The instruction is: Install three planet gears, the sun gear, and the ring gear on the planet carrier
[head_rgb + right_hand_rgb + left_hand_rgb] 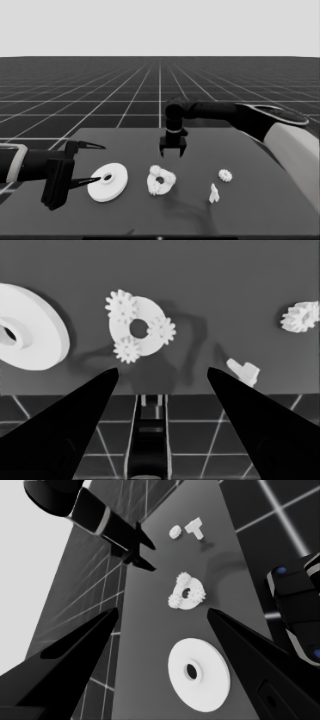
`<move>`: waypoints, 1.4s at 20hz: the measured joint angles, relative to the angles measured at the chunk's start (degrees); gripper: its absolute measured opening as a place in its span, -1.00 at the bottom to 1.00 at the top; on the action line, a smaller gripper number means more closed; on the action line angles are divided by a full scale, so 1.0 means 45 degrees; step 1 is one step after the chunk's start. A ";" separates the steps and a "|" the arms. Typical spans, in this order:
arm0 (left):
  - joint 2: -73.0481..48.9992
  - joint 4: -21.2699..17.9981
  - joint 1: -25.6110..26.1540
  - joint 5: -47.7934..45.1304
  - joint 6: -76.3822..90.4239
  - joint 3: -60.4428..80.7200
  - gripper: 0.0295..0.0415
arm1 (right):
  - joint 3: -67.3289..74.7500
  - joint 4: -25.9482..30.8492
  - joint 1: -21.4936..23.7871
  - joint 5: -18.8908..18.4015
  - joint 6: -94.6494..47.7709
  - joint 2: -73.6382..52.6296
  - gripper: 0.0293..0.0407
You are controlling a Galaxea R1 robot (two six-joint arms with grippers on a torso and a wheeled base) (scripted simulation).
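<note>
L hand (92,162) is waiting spread over larger round part (108,182), not gripping. Smaller round part (161,180) is carrying 3 gears mid-desk; R hand (172,148) is hovering spread behind it. Loose gear (225,175), prob. the sun, is sitting right, by thin white piece (214,194).

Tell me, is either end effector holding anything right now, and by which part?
Nothing is held. The right end effector hangs open above the table; the left end effector waits open beside the larger round part.
</note>
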 joint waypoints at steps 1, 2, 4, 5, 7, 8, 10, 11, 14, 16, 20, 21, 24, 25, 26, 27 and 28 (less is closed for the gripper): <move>0.0000 0.0000 0.0000 0.0000 0.0000 0.0000 0.49 | -0.0011 0.0017 0.0014 -0.0002 -0.0008 0.0003 0.61; 0.0000 0.0000 0.0000 0.0000 0.0000 0.0000 0.49 | 0.2710 0.0130 0.0122 -0.0046 -0.1550 -0.2655 0.63; 0.0000 0.0000 0.0000 0.0000 0.0000 0.0000 0.49 | 0.2404 0.0170 0.0250 -0.0278 -0.5200 -0.7274 0.62; 0.0000 0.0000 0.0000 0.0000 0.0000 0.0000 0.49 | 0.1539 0.0139 0.0272 -0.0353 -0.6395 -0.7831 0.62; 0.0000 0.0000 0.0000 0.0000 0.0000 0.0000 0.49 | 0.0500 0.0092 0.0285 -0.0415 -0.7570 -0.8093 0.61; 0.0000 0.0000 0.0000 0.0000 0.0000 0.0000 0.49 | 0.0250 0.0080 0.0286 -0.0426 -0.7832 -0.8112 0.61; 0.0000 0.0000 0.0000 0.0000 0.0000 0.0000 0.49 | 0.0010 0.0069 0.0284 -0.0435 -0.8080 -0.8115 0.61; 0.0000 0.0000 0.0000 0.0000 0.0000 0.0000 0.49 | -0.0043 0.0066 0.0284 -0.0437 -0.8135 -0.8113 0.61; 0.0000 0.0000 0.0000 0.0000 0.0000 0.0000 0.49 | -0.0883 -0.2698 -0.3790 0.2614 -0.8420 -0.7700 0.61; 0.0000 0.0000 0.0000 0.0000 0.0000 0.0000 0.49 | -0.1655 -0.3033 -0.4468 0.3159 -0.8680 -0.7304 0.61; 0.0000 0.0000 0.0000 0.0000 0.0000 0.0000 0.49 | -0.2072 -0.3158 -0.4735 0.3421 -0.8827 -0.7095 0.61; 0.0000 0.0000 0.0000 0.0000 0.0000 0.0000 0.49 | -0.2096 -0.3164 -0.4748 0.3436 -0.8835 -0.7084 0.61; 0.0000 0.0000 0.0000 0.0000 0.0000 0.0000 0.49 | -0.2122 -0.3173 -0.4755 0.3452 -0.8845 -0.7073 -0.67; 0.0000 0.0000 0.0000 0.0000 0.0000 0.0000 0.49 | -0.2124 -0.3174 -0.4756 0.3454 -0.8846 -0.7071 -0.67; 0.0000 0.0000 0.0000 0.0000 0.0000 0.0000 0.49 | -0.2126 -0.3174 -0.4754 0.3455 -0.8846 -0.7071 -0.67; 0.0000 0.0000 0.0000 0.0000 0.0000 0.0000 0.49 | -0.2126 -0.3174 -0.4756 0.3456 -0.8846 -0.7070 -0.67; 0.0000 0.0000 0.0000 0.0000 0.0000 0.0000 0.49 | -0.2127 -0.3174 -0.4754 0.3456 -0.8847 -0.7070 -0.67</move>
